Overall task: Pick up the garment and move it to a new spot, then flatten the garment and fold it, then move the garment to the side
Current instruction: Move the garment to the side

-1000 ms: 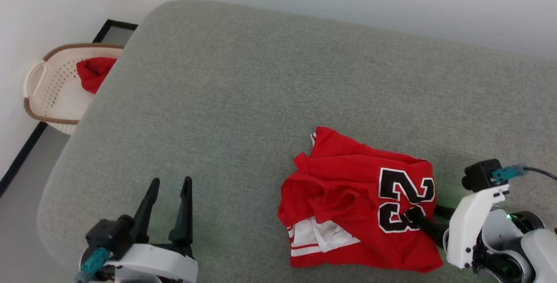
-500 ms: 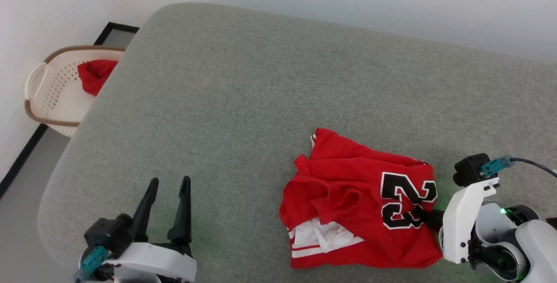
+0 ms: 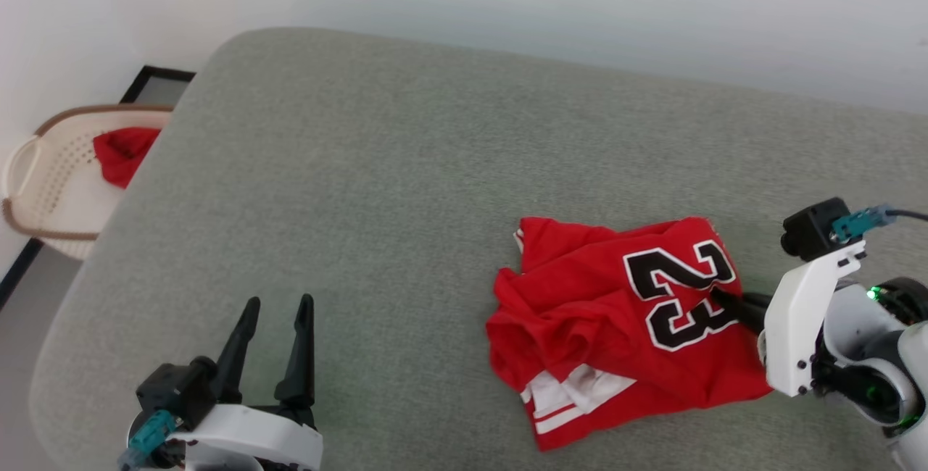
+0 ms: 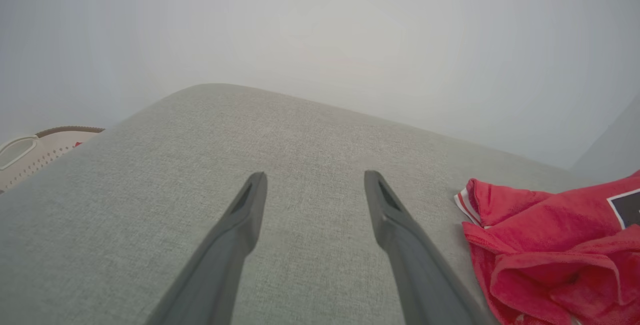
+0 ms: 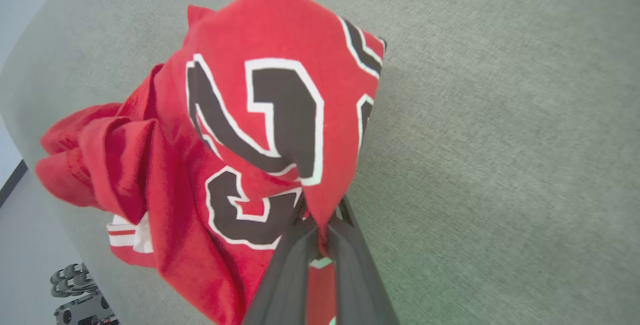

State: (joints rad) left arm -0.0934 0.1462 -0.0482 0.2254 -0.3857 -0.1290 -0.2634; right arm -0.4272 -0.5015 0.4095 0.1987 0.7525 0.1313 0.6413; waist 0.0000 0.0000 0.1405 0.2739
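Note:
The garment [image 3: 616, 333], a red jersey with a black-and-white "23" and white striped trim, is bunched at the right of the grey cushion [image 3: 406, 188]. My right gripper [image 3: 719, 296] is shut on a pinch of its cloth beside the number, and the cloth is pulled up toward it. In the right wrist view the garment [image 5: 240, 130] drapes from the closed fingertips [image 5: 300, 235]. My left gripper [image 3: 277, 306] is open at the lower left, well apart from the jersey. In the left wrist view that gripper [image 4: 312, 180] is empty over bare cushion, with the garment [image 4: 550, 245] at the right edge.
A cream laundry basket [image 3: 36, 196] with a plain red cloth [image 3: 119, 156] in it stands on the floor past the cushion's left edge. A white wall runs along the far side. Bare cushion lies left and beyond the jersey.
My right gripper has shut on the jersey by the "23" and drawn that part up and away from me, dragging the cloth along. The head camera has shifted. The left gripper has moved only slightly.

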